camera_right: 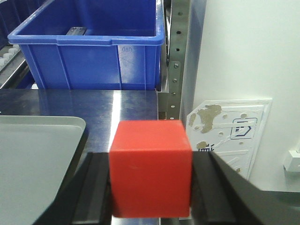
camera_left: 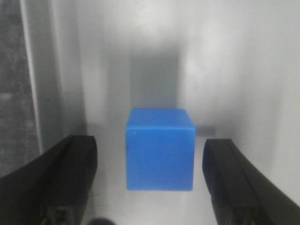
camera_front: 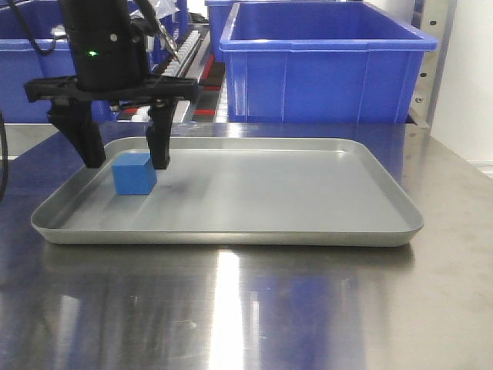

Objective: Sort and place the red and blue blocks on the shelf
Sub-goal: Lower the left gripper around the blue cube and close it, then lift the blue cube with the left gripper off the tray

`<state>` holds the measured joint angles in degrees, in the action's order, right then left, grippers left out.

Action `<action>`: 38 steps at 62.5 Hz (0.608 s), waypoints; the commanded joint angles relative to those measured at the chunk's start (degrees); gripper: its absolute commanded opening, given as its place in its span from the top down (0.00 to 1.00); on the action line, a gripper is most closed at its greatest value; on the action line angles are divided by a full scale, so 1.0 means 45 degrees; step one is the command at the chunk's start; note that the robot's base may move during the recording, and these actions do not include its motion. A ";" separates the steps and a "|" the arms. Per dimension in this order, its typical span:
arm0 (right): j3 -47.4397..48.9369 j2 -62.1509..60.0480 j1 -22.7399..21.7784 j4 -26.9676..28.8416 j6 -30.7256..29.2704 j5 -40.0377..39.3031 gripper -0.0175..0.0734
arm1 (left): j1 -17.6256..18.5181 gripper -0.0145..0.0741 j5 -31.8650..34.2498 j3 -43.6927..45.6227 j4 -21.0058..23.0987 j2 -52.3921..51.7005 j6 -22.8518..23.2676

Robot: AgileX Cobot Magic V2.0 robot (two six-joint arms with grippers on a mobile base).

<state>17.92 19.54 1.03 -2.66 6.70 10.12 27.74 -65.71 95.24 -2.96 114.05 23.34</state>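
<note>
The left fingers stand spread wide, one on either side of the blue block. Neither touches it as far as I can see, and the wrist view shows clear gaps on both flanks, so this reads as a straddle set for a pinch, not yet a hold. The block sits flat in the grey tray, at the tray's left end toward its back corner, on the left side of the surface. The tray's raised rim runs just beside the outer finger, which I'd judge leaves little slack there, while the tray floor to the right lies open. The right fingers are clenched on the red block, held up about over the right edge of the surface, beyond the tray's rim and presumably bound for the shelf. Ahead of it stand a big blue bin and a perforated steel upright, so the way forward looks tight.
</note>
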 commanded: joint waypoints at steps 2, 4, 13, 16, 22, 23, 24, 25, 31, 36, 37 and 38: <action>0.0373 0.0068 -0.0062 -0.0174 -0.0037 -0.1072 0.75 | 0.0064 0.28 0.0091 0.0436 0.0129 -0.0452 0.0130; 0.0373 0.0068 -0.0062 -0.0174 -0.0037 -0.1072 0.75 | 0.0064 0.28 0.0091 0.0436 0.0129 -0.0402 0.0130; 0.0373 0.0068 -0.0062 -0.0174 -0.0037 -0.1072 0.75 | 0.0064 0.28 0.0091 0.0436 0.0129 -0.0261 0.0130; 0.0373 0.0068 -0.0062 -0.0174 -0.0037 -0.1072 0.75 | 0.0064 0.28 0.0091 0.0436 0.0129 -0.0239 0.0130; 0.0373 0.0068 -0.0062 -0.0174 -0.0037 -0.1072 0.75 | 0.0064 0.28 0.0091 0.0436 0.0129 -0.0239 0.0130; 0.0373 0.0068 -0.0062 -0.0174 -0.0037 -0.1072 0.75 | 0.0064 0.28 0.0091 0.0436 0.0129 -0.0239 0.0130; 0.0373 0.0068 -0.0062 -0.0174 -0.0037 -0.1072 0.75 | 0.0064 0.28 0.0091 0.0436 0.0156 -0.0239 0.0130; 0.0373 0.0068 -0.0062 -0.0174 -0.0037 -0.1072 0.75 | 0.0064 0.28 0.0091 0.0436 0.0183 -0.0239 0.0130; 0.0373 0.0068 -0.0062 -0.0174 -0.0037 -0.1072 0.75 | 0.0064 0.29 0.0091 0.0436 0.0214 -0.0239 0.0310; 0.0373 0.0068 -0.0062 -0.0174 -0.0037 -0.1072 0.75 | 0.0064 0.34 0.0091 0.0436 0.0235 -0.0239 0.0397; 0.0373 0.0068 -0.0062 -0.0174 -0.0037 -0.1072 0.75 | 0.0064 0.37 0.0091 0.0436 0.0235 -0.0239 0.0397; 0.0373 0.0068 -0.0062 -0.0174 -0.0037 -0.1072 0.75 | 0.0064 0.39 0.0091 0.0448 0.0258 -0.0239 0.0397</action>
<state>17.92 19.54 1.03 -2.66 6.70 10.12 27.74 -65.71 95.29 -2.34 116.11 24.10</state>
